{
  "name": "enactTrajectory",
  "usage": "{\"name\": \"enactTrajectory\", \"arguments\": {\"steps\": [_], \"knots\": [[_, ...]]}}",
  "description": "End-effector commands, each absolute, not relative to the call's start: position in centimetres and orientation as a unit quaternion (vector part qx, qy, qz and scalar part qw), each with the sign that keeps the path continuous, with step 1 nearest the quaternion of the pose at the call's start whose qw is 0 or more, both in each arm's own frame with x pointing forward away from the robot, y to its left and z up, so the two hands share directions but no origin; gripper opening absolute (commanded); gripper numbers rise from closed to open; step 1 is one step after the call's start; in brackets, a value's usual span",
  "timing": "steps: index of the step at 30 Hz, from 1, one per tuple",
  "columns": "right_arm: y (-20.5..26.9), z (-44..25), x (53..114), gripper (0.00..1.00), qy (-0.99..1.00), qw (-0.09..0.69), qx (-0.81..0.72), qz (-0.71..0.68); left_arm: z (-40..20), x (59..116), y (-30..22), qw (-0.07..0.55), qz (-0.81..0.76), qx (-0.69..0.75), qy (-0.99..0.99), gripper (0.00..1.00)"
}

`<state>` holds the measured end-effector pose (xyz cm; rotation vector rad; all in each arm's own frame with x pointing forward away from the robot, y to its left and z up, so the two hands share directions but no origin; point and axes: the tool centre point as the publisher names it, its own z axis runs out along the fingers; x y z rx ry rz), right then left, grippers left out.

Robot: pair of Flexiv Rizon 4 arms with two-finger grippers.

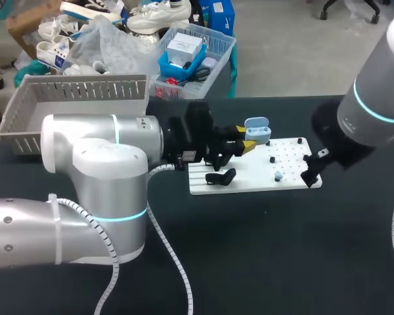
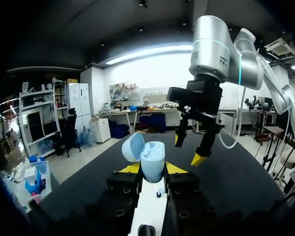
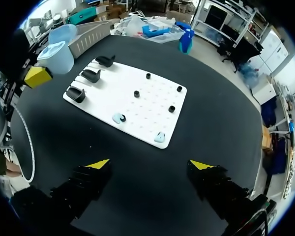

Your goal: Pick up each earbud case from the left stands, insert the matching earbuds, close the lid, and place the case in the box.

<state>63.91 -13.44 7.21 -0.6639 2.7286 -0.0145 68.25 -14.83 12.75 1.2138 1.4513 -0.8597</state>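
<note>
- Pale-blue earbud case (image 2: 152, 161) sits clamped between your left jaws, lid swung open, held above the table (image 1: 262, 249) near the black stands (image 1: 221, 177) on the white board (image 1: 249, 182).
- Your right jaws hang spread wide and empty over the board's other end, well apart from the case.
- Two small pale-blue earbuds (image 3: 118, 117) lie on the board ahead of the right jaws; how they sit is too small to tell, perhaps on pegs.
- You are, I judge, at the insertion step: case lifted and open, buds not yet in.
- Next calls for bringing the right jaws down on the nearer bud, a fine pinch, then carrying it to the open case.
</note>
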Motion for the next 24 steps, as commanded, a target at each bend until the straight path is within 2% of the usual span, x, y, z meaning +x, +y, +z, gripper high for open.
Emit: {"name": "enactTrajectory", "arguments": {"steps": [1, 12, 24], "knots": [[-13.7, 6.2, 63.9, 1.00, 0.953, 0.204, -0.219, -0.036, 12.7, 68.1, -14.9, 0.510, -0.355, 0.501, 0.602, 0.00], [-14.4, 5.2, 64.4, 1.00, 0.948, 0.253, -0.193, -0.014, 12.7, 68.1, -14.9, 0.510, -0.355, 0.501, 0.602, 0.00], [-13.2, 3.0, 65.9, 1.00, 0.950, 0.234, -0.207, 0.004, 12.7, 68.1, -14.9, 0.510, -0.355, 0.501, 0.602, 0.00]]}}
